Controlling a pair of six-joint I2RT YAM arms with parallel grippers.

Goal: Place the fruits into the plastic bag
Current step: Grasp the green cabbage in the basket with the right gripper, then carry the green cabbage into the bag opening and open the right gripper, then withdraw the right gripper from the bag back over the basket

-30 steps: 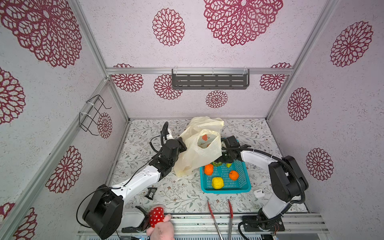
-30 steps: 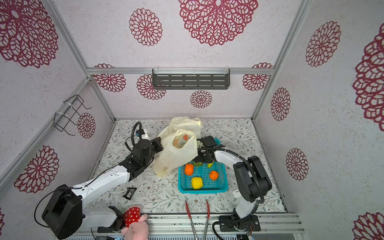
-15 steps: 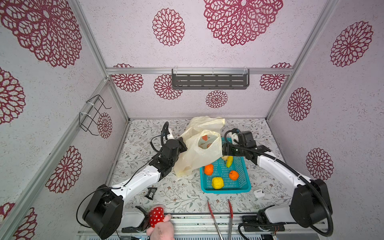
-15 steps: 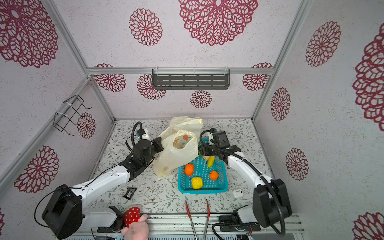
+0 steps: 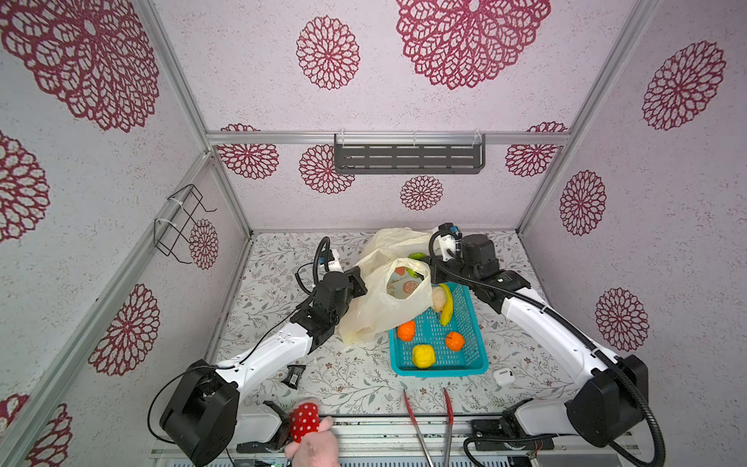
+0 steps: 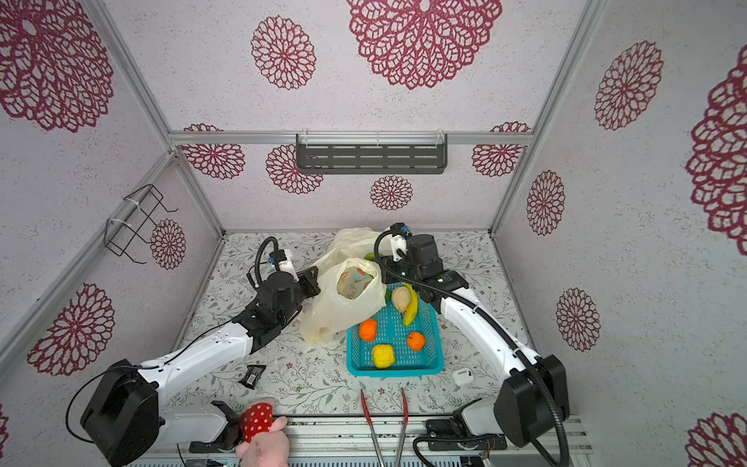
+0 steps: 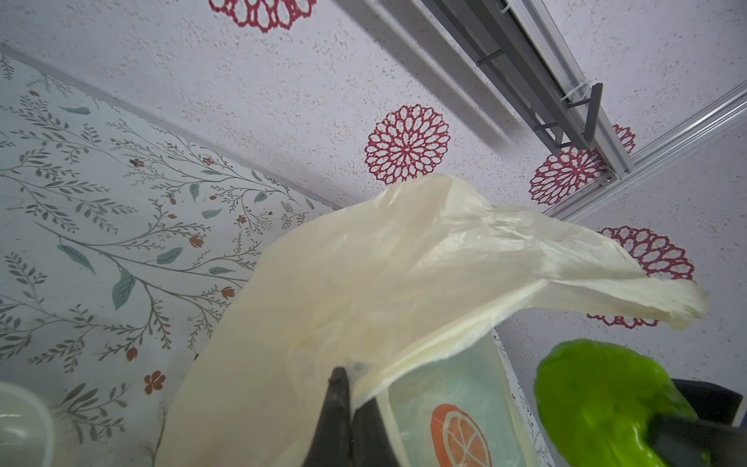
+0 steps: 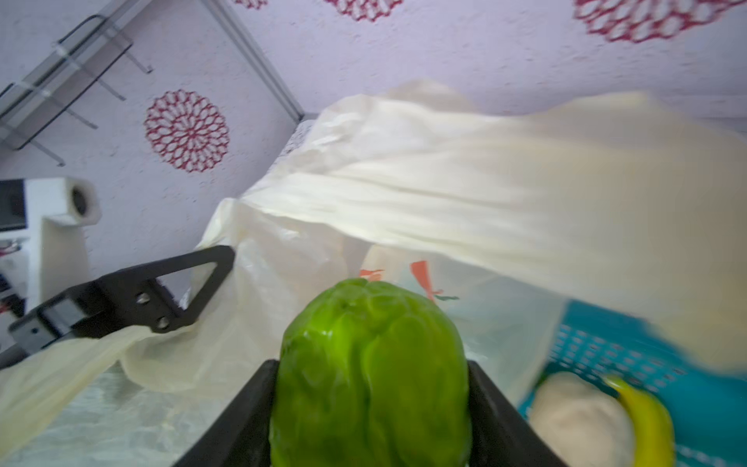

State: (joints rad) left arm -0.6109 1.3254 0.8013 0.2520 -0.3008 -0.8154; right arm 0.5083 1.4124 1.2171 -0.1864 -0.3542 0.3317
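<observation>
The plastic bag (image 5: 384, 311) (image 6: 339, 311), pale yellow with an orange print, stands with its mouth held up beside the teal basket. My left gripper (image 7: 349, 386) (image 5: 361, 283) is shut on the bag's rim at its left side. My right gripper (image 8: 370, 364) (image 5: 433, 270) is shut on a green bumpy fruit (image 8: 370, 376) (image 7: 606, 404) (image 5: 416, 255) at the bag's far right rim. In the basket (image 5: 469, 366) lie two oranges (image 5: 406, 330) (image 5: 455, 340), a lemon (image 5: 423, 356), a banana (image 5: 446, 307) and a beige knobbly piece (image 5: 437, 298).
A pink plush toy with a red white-dotted part lies (image 5: 304, 416) at the front edge. Red-handled tongs (image 5: 428, 412) lie in front of the basket, with a white earbud case (image 5: 503, 376) to its right. A small black packet (image 5: 294, 375) lies near my left arm.
My right arm has risen out of the basket with the green fruit and swung back to the bag's mouth. The left gripper has kept its hold on the bag.
</observation>
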